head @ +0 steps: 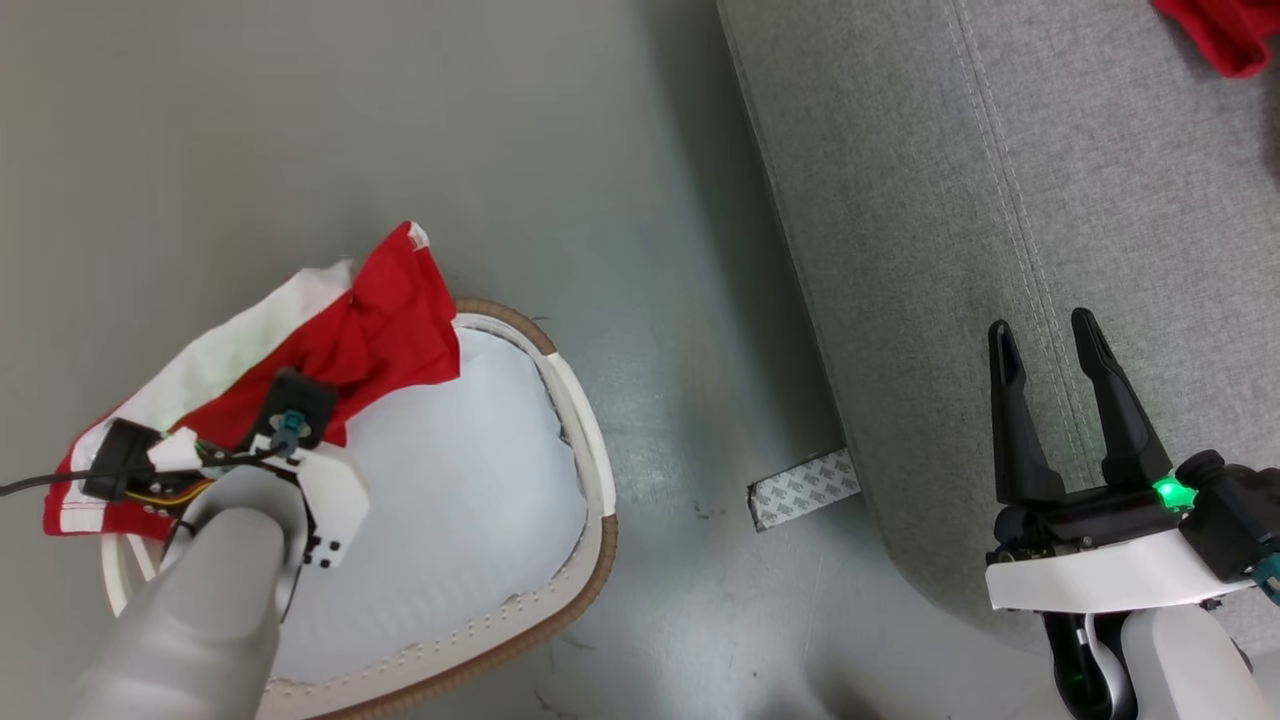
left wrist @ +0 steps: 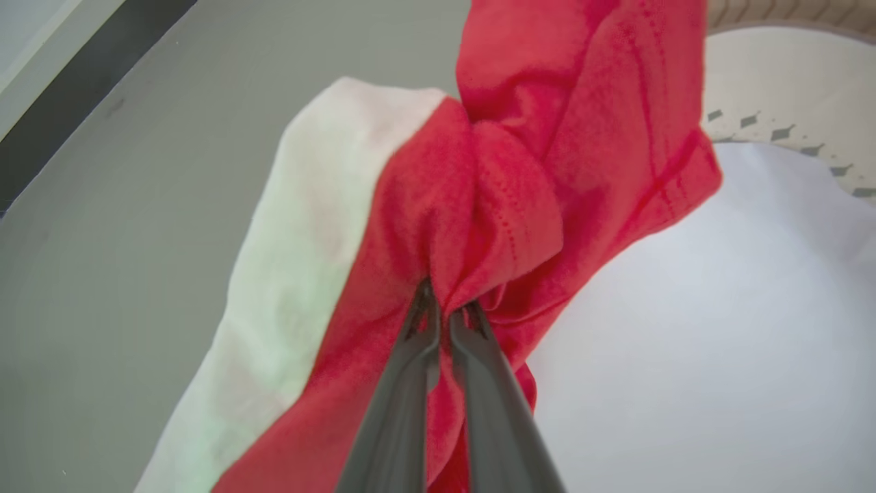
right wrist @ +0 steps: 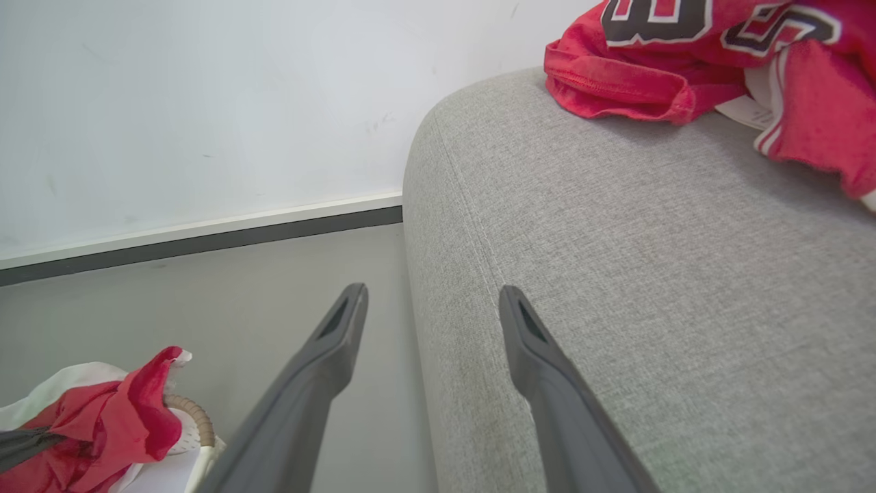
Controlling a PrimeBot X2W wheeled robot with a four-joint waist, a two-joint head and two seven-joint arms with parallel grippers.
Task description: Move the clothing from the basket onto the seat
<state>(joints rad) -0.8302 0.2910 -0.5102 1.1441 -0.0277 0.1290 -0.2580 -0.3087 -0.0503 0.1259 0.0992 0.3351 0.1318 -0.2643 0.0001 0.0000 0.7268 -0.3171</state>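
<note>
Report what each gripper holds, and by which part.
Left gripper: shut on the soft red garment with a white band, pinching a bunched fold of its red cloth. Right gripper: open by the grey fabric sofa, holding nothing.

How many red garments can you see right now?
2: a red-and-white garment pinched in the left claw over the basket rim, and a numbered heap on the sofa; the heap may hide more.

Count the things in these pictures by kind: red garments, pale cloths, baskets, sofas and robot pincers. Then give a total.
Red garments: 2, the white-banded garment and the numbered garment
Pale cloth: 1
Basket: 1
Sofa: 1
Pincers: 2, the left pincer and the right pincer
Total: 7
</note>
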